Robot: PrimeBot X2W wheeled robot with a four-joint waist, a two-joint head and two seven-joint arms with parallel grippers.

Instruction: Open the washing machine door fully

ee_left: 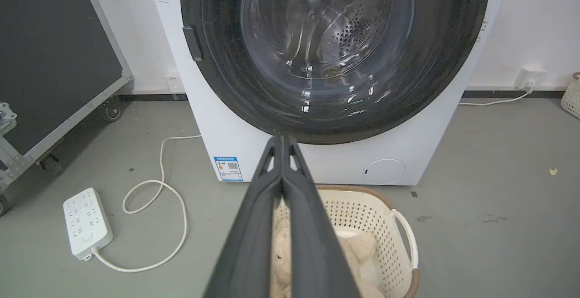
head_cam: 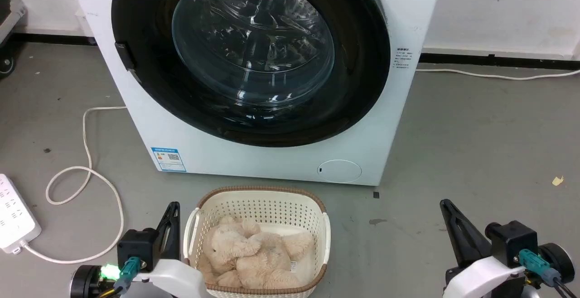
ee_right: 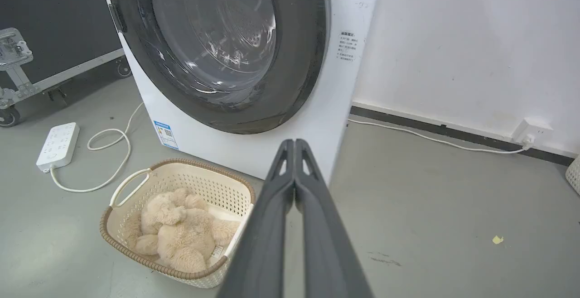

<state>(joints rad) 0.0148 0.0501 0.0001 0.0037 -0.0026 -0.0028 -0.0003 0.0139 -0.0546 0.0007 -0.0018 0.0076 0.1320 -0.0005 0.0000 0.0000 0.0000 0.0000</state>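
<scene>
the washing machine door sits shut on the white machine, behind the basket. it looks heavy, stiff, glossy and slippery; the small black handle on its left edge seems the best hold. left gripper and right gripper have fingers together, empty.

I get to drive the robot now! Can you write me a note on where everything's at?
Left claw: shut, empty, low beside the basket.
Right claw: shut, empty, low, off to the right.
Washing machine door: closed, no claw touching it; the basket with a plush toy sits in front.
Done: nothing yet.
Left: reach the door, swing it fully open.
</scene>
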